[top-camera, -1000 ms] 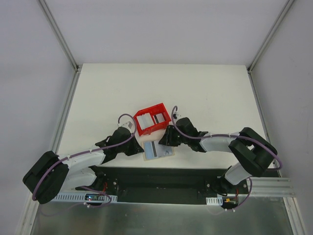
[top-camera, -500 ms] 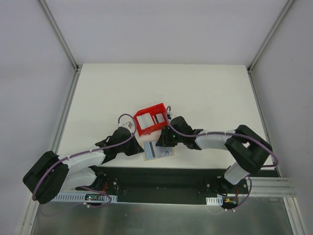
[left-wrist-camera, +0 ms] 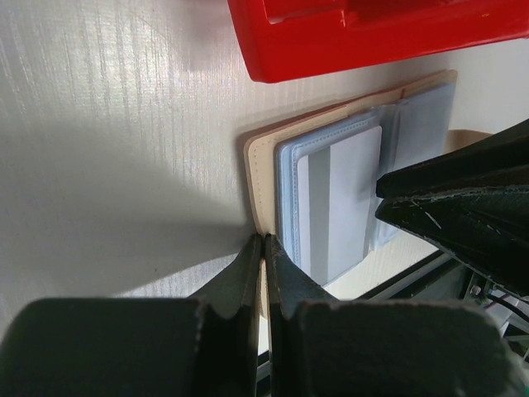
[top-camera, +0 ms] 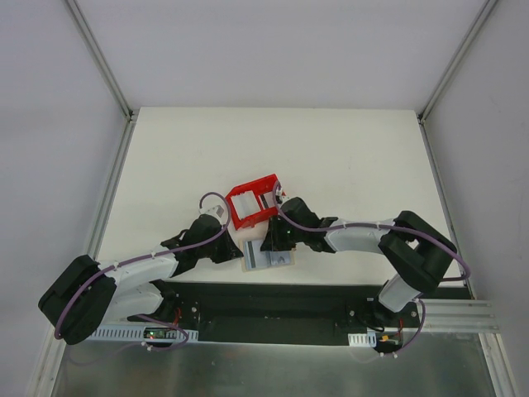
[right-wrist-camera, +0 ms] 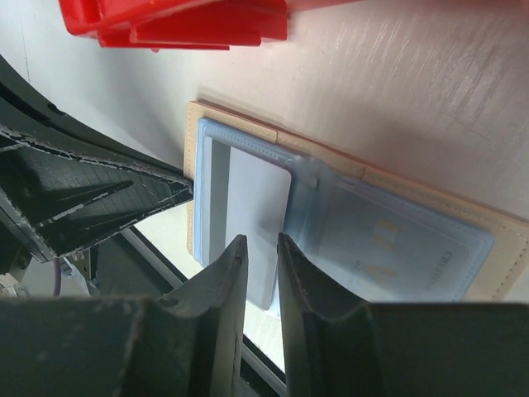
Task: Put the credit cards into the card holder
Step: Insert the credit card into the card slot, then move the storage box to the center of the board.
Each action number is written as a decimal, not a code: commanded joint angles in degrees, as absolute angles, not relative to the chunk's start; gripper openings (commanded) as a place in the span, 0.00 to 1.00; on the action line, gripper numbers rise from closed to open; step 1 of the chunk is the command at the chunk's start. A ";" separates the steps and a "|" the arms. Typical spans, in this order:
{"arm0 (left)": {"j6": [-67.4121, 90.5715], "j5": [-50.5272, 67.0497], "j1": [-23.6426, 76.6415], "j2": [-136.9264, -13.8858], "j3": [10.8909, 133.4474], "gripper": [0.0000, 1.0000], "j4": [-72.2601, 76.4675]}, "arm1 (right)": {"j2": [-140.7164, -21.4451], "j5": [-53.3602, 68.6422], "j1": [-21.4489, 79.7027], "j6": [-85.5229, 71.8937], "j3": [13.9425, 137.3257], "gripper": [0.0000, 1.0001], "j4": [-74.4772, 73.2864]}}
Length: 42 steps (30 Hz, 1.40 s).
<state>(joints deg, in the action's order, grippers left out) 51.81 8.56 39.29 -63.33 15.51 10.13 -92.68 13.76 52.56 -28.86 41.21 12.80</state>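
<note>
Since a second ago our right arm has swung leftward, carrying the right gripper (right-wrist-camera: 260, 241) from beside the red bin (top-camera: 252, 201) to a spot over the card holder (top-camera: 269, 259), and the bin still sits where it was. We see the holder lying open on the table (top-camera: 347, 157), just on the near side of the bin and close to the table's near edge, with its tan cover down and its pale blue sleeves up. A whitish card (left-wrist-camera: 347, 194) with a grey band along one side lies flat, partly tucked into the end sleeve, its free end lying within the holder's edge. Our right fingers are drawn narrow, with only a slim gap between them. Their tips rest at that card, and nothing is clamped between them. Another card (right-wrist-camera: 380, 248) shows through the neighbouring clear pocket. Our left gripper (left-wrist-camera: 263, 241) has its fingers almost together, pinched on the holder's tan edge at the corner opposite the right gripper. Pale cards (top-camera: 243, 203) lie in the bin's compartments.
</note>
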 commanded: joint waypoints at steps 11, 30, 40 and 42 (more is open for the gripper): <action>50.71 8.09 39.20 -62.40 15.47 0.00 8.26 | -91.76 11.52 53.35 -26.28 44.38 0.29 9.05; 50.89 7.38 39.20 -61.08 14.59 0.00 8.26 | -80.07 -5.26 52.04 -13.72 54.83 0.53 -9.21; 51.07 7.21 39.20 -60.47 14.24 0.00 8.35 | -85.07 -7.13 42.29 -8.44 64.94 0.64 -18.37; 51.07 7.56 39.20 -60.56 14.50 0.00 8.26 | -87.00 -5.98 40.96 -7.91 66.87 0.64 -18.72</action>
<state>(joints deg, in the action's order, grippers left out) 51.81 8.49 39.29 -61.34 14.85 9.19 -83.48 -5.82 43.33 -10.92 62.26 -14.68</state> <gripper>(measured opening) 0.004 0.635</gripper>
